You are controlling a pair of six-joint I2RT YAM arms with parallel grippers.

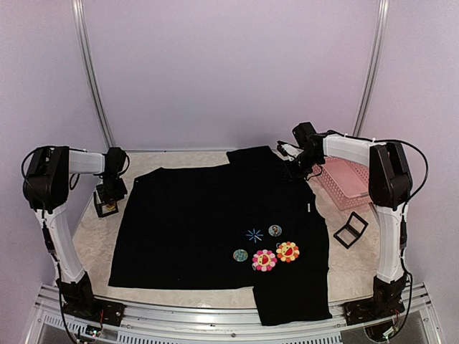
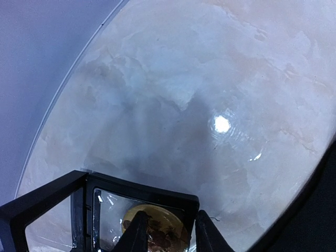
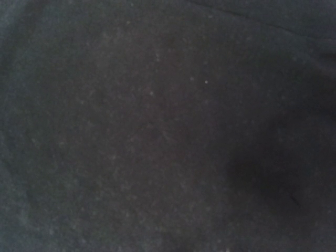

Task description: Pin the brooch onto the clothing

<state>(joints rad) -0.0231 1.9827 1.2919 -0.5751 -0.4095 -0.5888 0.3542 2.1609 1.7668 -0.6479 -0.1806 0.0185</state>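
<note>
Left end effector (image 2: 171, 224) at lower centre of the left wrist view, its fingers a narrow gap apart, astride the gold brooch (image 2: 157, 227). The brooch lies in an open black case (image 2: 137, 188) on the desk (image 2: 184, 94). Gripped or only straddled: cannot tell.

Black shirt (image 1: 201, 229) lies spread mid-frame in the top view, just right of the case.

Right end effector (image 1: 296, 163) is over the shirt's upper right; it is part open.

Judgement: pinch the brooch by its rim and lift straight up, or the case may come too.
</note>
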